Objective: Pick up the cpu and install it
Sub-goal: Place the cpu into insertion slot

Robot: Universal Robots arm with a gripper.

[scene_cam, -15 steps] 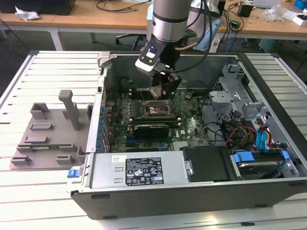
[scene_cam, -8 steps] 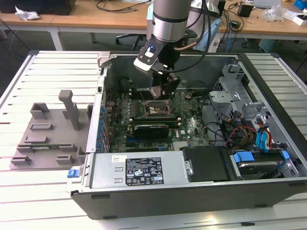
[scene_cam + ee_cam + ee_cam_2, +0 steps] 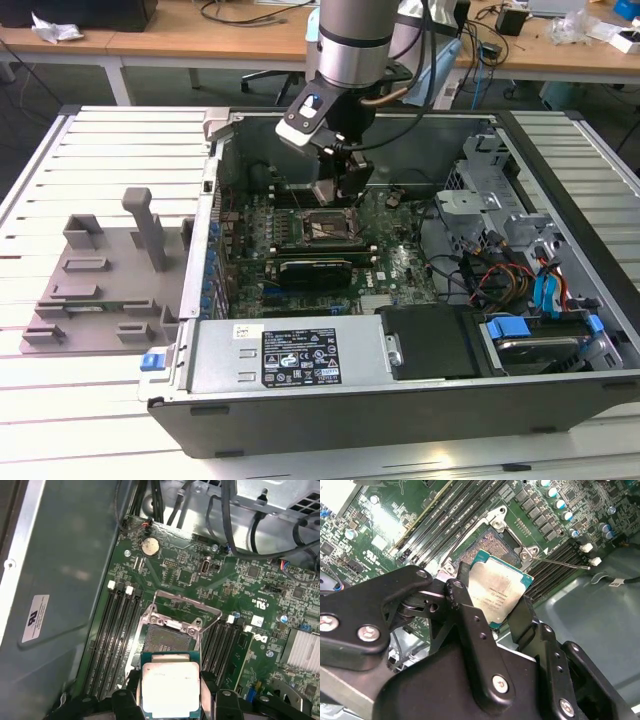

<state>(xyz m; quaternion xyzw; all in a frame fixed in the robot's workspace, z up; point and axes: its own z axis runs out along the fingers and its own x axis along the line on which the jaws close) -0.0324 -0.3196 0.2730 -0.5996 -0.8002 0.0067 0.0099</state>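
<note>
The gripper (image 3: 492, 611) clamps the cpu (image 3: 501, 587), its lid bearing faint illegible print, above the open motherboard socket (image 3: 167, 640).

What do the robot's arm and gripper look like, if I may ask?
The arm is a silver-grey cylinder with a dark band, and black cables run beside it. A pale wrist box carries a blue mark. The gripper is black, with angular linked fingers fastened by silver screws.
</note>
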